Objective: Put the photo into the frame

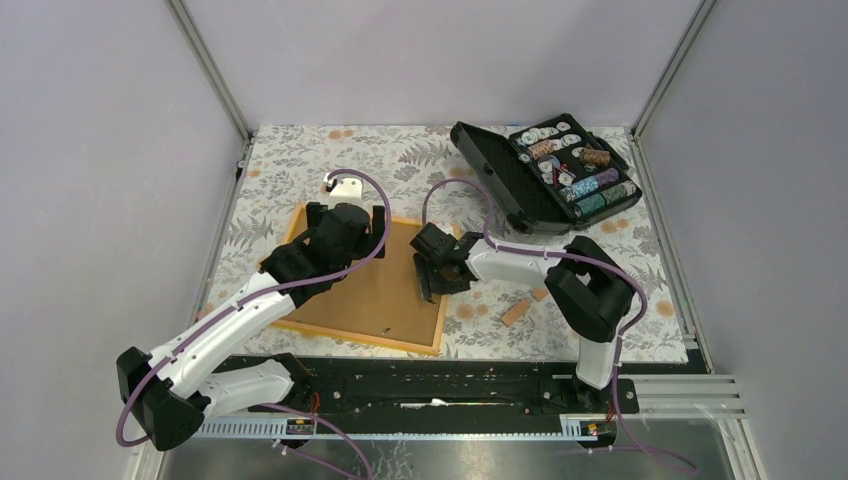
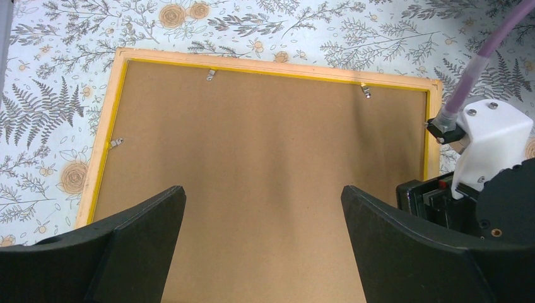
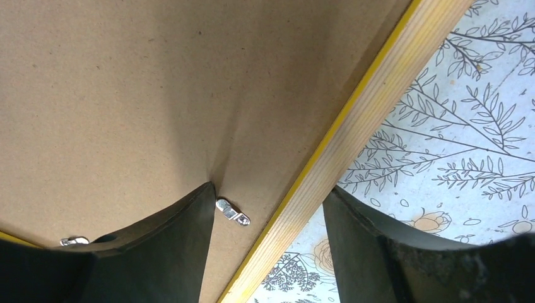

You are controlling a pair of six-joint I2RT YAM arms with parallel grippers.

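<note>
On the left side, the left gripper (image 2: 262,192) hangs w/ jaws wide above the backing board (image 2: 265,145) of the face-down frame (image 2: 277,65); photo not visible, possibly under the board. At the right rim the right gripper (image 3: 268,189) straddles the edge, jaws apart, empty, by a metal tab (image 3: 232,212): a careless push could bend it or skid the frame.

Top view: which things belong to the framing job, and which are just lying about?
Job: frame, back up; backing board; metal tabs. Photo not in view.
Lying about: black chip case; wooden bits right of the frame.
</note>
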